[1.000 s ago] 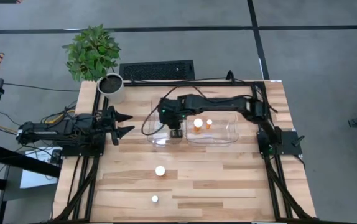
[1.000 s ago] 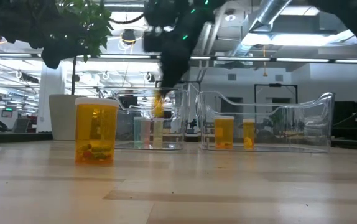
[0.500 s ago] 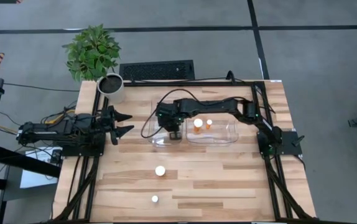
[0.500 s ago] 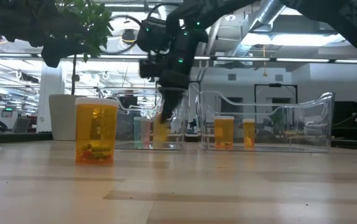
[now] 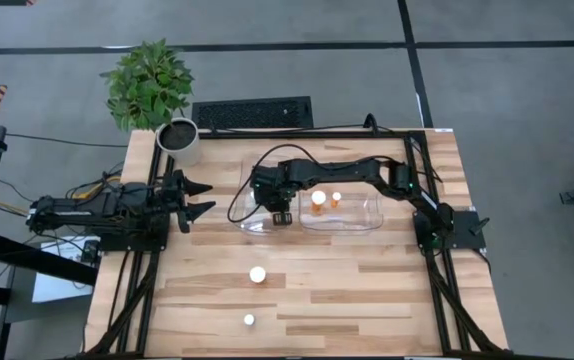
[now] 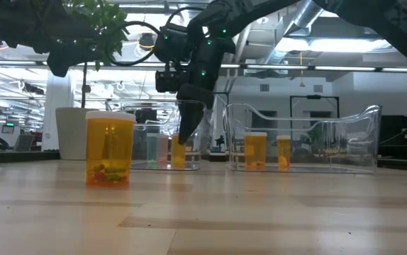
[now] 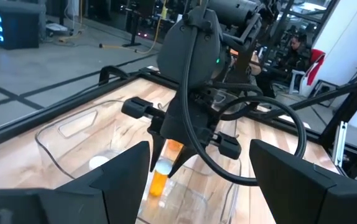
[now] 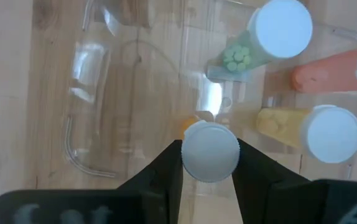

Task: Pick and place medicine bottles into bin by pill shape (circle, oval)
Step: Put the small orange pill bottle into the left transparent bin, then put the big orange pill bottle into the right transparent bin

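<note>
Bottle [image 8: 210, 151] clamped betw. right gripper [image 8: 207, 163] fingers (inside clear bin [image 8: 79, 124]).

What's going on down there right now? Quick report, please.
Right gripper shut on white-capped amber medicine bottle, low inside left clear plastic bin. Left gripper open, waiting at table's left edge. Nothing blocking.

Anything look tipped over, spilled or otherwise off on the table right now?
Nothing stands out. The right gripper holds a medicine bottle upright inside the left clear bin; the bottles in the right clear bin and the two bottles on the table stand upright. No spills.
</note>
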Robot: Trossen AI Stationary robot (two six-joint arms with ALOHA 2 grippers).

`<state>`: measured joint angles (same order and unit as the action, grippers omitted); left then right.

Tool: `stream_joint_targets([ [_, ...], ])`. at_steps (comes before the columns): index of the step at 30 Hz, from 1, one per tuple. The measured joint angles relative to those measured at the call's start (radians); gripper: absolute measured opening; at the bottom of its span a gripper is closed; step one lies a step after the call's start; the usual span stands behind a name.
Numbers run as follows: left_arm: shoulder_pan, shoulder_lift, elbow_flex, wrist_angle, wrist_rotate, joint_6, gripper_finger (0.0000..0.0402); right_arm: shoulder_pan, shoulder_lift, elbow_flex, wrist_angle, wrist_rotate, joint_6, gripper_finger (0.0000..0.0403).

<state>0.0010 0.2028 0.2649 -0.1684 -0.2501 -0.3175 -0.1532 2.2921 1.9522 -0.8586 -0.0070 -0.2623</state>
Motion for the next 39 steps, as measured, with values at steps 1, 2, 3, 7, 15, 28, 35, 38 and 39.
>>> stream_joint_targets([
  [1,0.0,0.0,0.0,0.0,0.0,-0.001,0.027,0.0,0.0,0.0,-0.002,0.001,0.0,0.0127],
  [2,0.0,0.0,0.0,0.0,0.0,-0.002,0.027,0.0,0.0,0.0,-0.003,0.002,0.0,0.0128],
  [3,0.0,0.0,0.0,0.0,0.0,-0.002,0.027,0.0,0.0,0.0,-0.004,0.003,0.0,0.0128],
  [7,0.0,0.0,0.0,0.0,0.0,-0.002,0.027,0.0,-0.001,0.0,-0.005,0.004,0.0,0.0137],
  [15,0.0,0.0,0.0,0.0,0.0,-0.001,0.027,0.0,-0.002,-0.001,-0.005,0.004,-0.001,0.019],
  [28,0.0,0.0,-0.001,0.001,0.0,-0.001,0.027,0.0,-0.003,0.263,-0.309,0.006,0.004,0.0223],
  [35,0.0,0.0,-0.001,0.001,-0.001,-0.001,0.027,0.051,-0.137,0.32,-0.535,-0.019,0.092,0.022],
  [38,0.0,0.0,-0.001,0.001,-0.001,-0.001,0.027,0.111,-0.227,0.264,-0.551,-0.025,0.171,0.0219],
  [39,0.0,0.0,-0.001,0.001,0.0,-0.001,0.027,0.137,-0.252,0.244,-0.544,-0.022,0.193,0.0219],
])
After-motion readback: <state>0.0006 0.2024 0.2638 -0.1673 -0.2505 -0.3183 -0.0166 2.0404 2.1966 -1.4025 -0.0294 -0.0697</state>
